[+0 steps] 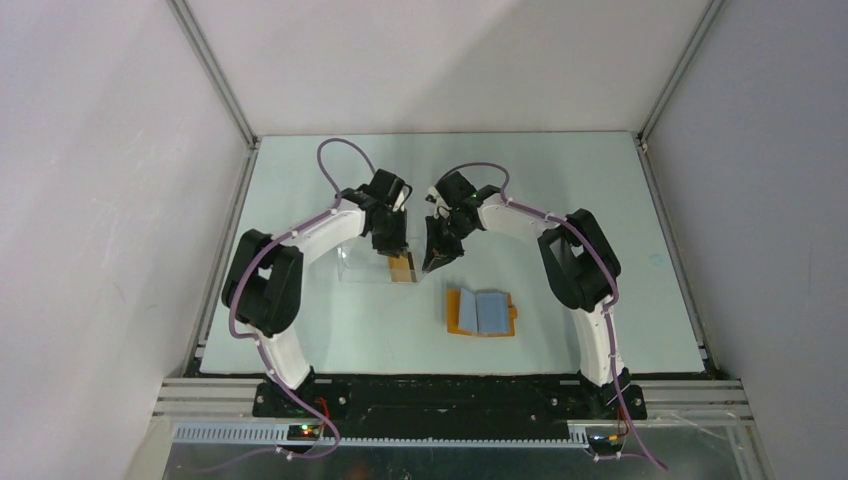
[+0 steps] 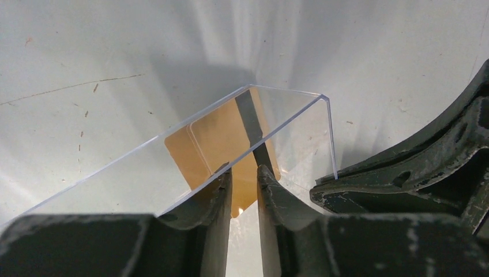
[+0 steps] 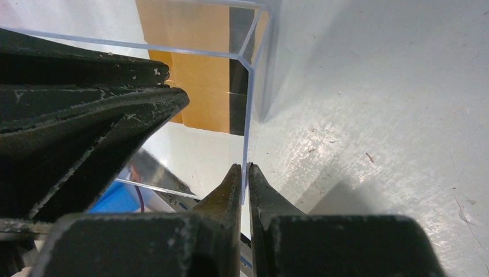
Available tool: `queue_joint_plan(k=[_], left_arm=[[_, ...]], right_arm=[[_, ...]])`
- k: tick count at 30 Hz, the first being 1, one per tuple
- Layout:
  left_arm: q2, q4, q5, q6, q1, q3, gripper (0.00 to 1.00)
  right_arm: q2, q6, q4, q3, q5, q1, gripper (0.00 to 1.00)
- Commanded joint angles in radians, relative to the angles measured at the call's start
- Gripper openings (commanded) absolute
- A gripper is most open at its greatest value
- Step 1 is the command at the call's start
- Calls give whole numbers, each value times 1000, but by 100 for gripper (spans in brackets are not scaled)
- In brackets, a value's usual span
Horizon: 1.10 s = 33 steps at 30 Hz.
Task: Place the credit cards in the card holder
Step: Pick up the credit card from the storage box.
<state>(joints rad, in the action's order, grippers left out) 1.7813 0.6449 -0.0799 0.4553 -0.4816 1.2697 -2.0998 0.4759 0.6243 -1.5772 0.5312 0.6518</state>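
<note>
1. While my right gripper [image 3: 245, 171] was closed on the right end of the clear case [image 3: 259, 69], my left gripper [image 2: 244, 176] straddled the credit cards [image 2: 216, 144] inside it. I could not tell whether it really pinched them.
2. A weak pinch might have dropped one card or dragged the case.
3. The card holder [image 1: 482, 312] lay open, nearer and to the right.
</note>
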Motion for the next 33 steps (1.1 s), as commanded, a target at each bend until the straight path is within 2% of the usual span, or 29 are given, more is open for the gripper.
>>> queue_joint_plan(k=[1,5,16,20,26,33], left_arm=[[-11,-17,18,13,-3,6,30],[-4,28,89,18,-3,7,37],[87,56,88,22,-8,16,36],[115,55,57,19,-20,31,31],[109,55,49,20,-39,60,15],[73,55,50,31,-58,90,10]], right_arm=[[20,-12,-5,-47,36,4,0],[17,-15,1,-52,36,5,0],[12,-16,7,-53,37,3,0],[10,-17,7,-53,38,2,0],[8,-16,8,-52,42,2,0],[6,-16,10,-52,43,1,0]])
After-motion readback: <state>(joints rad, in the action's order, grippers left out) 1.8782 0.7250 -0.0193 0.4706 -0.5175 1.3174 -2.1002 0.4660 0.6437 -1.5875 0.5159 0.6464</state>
